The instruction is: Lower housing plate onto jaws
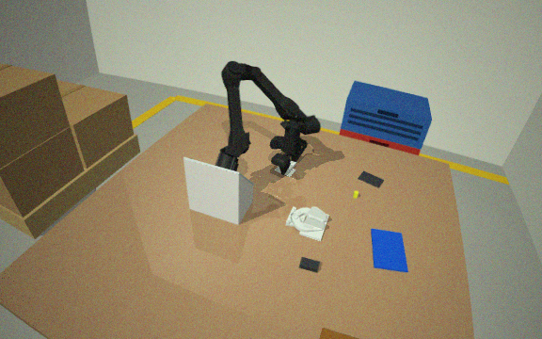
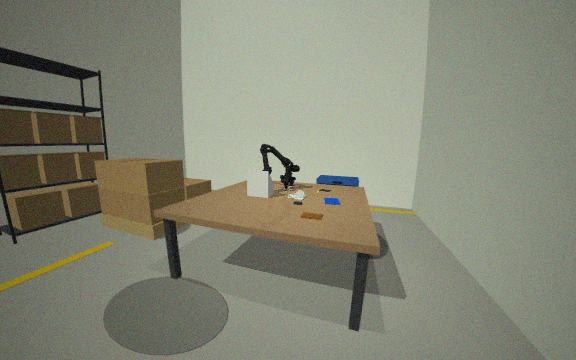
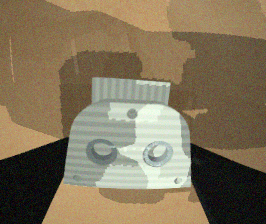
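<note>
Fingers point(image 1: 291, 166) point(image 2: 287, 186) grip the housing plate point(image 1: 286, 169) point(image 3: 129, 167) across its wide sides; best lift it straight up, keeping it level

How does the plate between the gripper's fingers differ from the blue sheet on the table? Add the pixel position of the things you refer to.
The housing plate point(image 1: 291, 170) point(image 3: 129, 145) is pale gray-white; the blue sheet point(image 1: 389, 250) point(image 2: 332, 201) is solid blue. The housing plate has a rounded edge and two large holes, while the blue sheet is a plain four-sided shape. Both look thin.

This is looking like a storeroom or workshop — a rack point(image 2: 28, 59) is holding boxes point(image 2: 53, 128), more boxes point(image 1: 22, 141) point(image 2: 138, 192) are standing beside the table point(image 1: 111, 264) point(image 2: 248, 215), and yellow lines point(image 1: 469, 172) point(image 2: 43, 271) are running along the grey floor point(image 1: 492, 264) point(image 2: 278, 310).
</note>
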### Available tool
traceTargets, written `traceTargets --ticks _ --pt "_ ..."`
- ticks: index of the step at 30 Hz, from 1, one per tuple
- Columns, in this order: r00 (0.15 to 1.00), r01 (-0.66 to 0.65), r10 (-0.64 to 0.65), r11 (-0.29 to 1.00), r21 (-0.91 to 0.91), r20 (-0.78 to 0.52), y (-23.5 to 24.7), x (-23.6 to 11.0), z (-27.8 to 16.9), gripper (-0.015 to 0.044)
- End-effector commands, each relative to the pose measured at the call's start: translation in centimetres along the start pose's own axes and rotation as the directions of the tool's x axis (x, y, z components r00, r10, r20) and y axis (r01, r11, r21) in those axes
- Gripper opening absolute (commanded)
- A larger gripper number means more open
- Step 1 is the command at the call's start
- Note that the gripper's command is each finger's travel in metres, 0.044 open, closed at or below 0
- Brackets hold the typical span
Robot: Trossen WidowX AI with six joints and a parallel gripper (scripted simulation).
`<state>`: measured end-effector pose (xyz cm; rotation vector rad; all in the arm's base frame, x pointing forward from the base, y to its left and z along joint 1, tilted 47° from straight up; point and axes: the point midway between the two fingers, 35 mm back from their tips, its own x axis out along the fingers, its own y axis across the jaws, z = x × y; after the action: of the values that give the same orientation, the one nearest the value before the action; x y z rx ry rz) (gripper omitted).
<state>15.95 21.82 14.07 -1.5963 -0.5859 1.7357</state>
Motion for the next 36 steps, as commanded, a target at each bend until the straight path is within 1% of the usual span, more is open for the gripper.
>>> traceTargets --ticks 1,24,36 --pt "1.000 0.000 0.000 1.000 0.000 0.000 0.0 0.0 0.0 0.0351" --pt "1.000 -0.009 0.009 1.000 0.004 -0.002 0.1 -7.0 -0.1 0.0351" --pt "1.000 -0.009 0.010 1.000 0.024 -0.003 0.2 -7.2 -0.2 0.0351"
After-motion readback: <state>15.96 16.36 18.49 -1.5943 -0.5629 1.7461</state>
